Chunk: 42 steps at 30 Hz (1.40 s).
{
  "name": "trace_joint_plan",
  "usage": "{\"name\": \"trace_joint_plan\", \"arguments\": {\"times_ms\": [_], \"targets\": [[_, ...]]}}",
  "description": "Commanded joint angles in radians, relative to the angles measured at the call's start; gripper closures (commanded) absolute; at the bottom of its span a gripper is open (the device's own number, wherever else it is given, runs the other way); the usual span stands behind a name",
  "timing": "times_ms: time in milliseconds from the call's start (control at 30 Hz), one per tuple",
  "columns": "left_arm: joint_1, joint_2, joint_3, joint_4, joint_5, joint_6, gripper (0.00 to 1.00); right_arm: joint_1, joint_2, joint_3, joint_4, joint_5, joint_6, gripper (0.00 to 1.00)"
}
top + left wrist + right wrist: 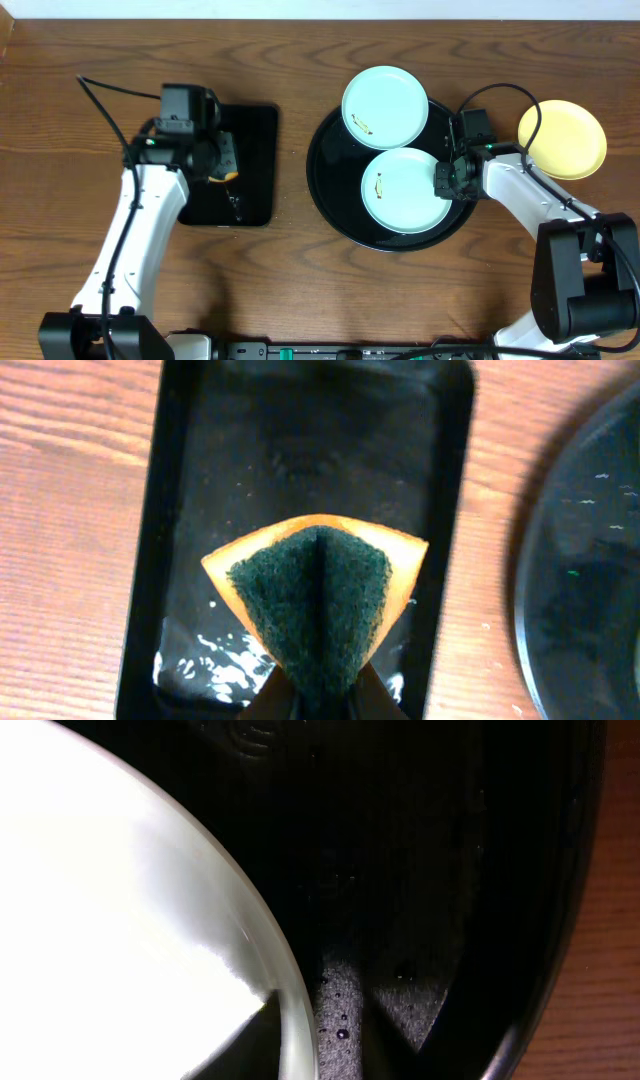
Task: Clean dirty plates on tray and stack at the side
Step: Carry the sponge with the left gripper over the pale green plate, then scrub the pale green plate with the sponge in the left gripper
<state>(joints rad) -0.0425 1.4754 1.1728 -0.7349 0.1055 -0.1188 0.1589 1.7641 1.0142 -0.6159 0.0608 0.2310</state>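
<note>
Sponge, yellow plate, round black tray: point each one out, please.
sponge (315,595), left wrist view, on its dark green scrub face.
yellow plate (565,140), overhead view, on its middle.
round black tray (330,175), overhead view, on its bare left floor.

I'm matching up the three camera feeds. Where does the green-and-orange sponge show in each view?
Overhead: the sponge is left of centre, over the rectangular tray.
Left wrist: the sponge is at bottom centre, folded in the left gripper.
Right wrist: not in it.
Shared landmark: the round black tray, centre-right overhead, at the right edge in the left wrist view, filling most of the right wrist view.
</note>
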Motion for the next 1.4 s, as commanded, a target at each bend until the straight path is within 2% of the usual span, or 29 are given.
{"name": "trace_joint_plan", "arguments": {"times_ms": [0, 100, 167, 200, 233, 367, 467, 633, 733, 967, 1000, 1033, 1100, 1233, 1367], "targets": [[0.024, 0.024, 0.069, -0.03, 0.141, 0.063, 0.93, 0.0, -0.011, -0.015, 0.022, 0.003, 0.0, 0.69], [0.026, 0.034, 0.068, -0.042, 0.179, 0.079, 0.93, 0.0, -0.011, -0.047, 0.079, -0.059, -0.009, 0.73], [0.026, 0.043, 0.068, -0.042, 0.178, 0.082, 0.93, 0.0, -0.011, -0.063, 0.112, -0.101, -0.03, 0.84], [0.026, 0.051, 0.068, -0.039, 0.174, 0.082, 0.92, 0.0, -0.011, -0.063, 0.111, -0.103, -0.03, 0.97], [0.026, 0.053, 0.068, -0.036, 0.174, 0.082, 0.93, 0.0, -0.011, -0.063, 0.111, -0.103, -0.03, 0.99], [0.023, 0.056, 0.068, -0.035, 0.183, 0.081, 0.93, 0.0, -0.011, -0.063, 0.111, -0.138, -0.043, 0.99], [0.007, 0.056, 0.066, -0.031, 0.247, 0.082, 0.93, 0.0, -0.011, -0.063, 0.116, -0.159, -0.056, 0.99], [-0.039, 0.056, 0.06, 0.007, 0.189, 0.1, 0.92, 0.0, -0.011, -0.063, 0.116, -0.159, -0.071, 0.99], [-0.064, 0.063, 0.059, 0.035, 0.233, 0.099, 0.93, 0.0, -0.011, -0.063, 0.116, -0.159, -0.073, 0.99], [-0.235, 0.132, 0.042, 0.191, 0.268, 0.1, 0.93, 0.0, -0.011, -0.063, 0.119, -0.159, -0.098, 0.99], [-0.262, 0.145, 0.041, 0.224, 0.266, 0.093, 0.93, 0.0, -0.011, -0.063, 0.119, -0.159, -0.098, 0.99], [-0.309, 0.174, 0.041, 0.29, 0.264, 0.033, 0.93, 0.0, -0.011, -0.063, 0.119, -0.159, -0.098, 0.99], [-0.353, 0.216, 0.056, 0.326, 0.269, -0.064, 0.92, 0.0, -0.011, -0.063, 0.119, -0.159, -0.098, 0.99], [-0.399, 0.34, 0.192, 0.22, 0.321, -0.077, 0.93, 0.0, -0.011, -0.063, 0.126, -0.16, -0.098, 0.99], [-0.442, 0.455, 0.344, 0.093, 0.321, -0.026, 0.93, 0.0, -0.011, -0.063, 0.126, -0.16, -0.098, 0.99]]}}
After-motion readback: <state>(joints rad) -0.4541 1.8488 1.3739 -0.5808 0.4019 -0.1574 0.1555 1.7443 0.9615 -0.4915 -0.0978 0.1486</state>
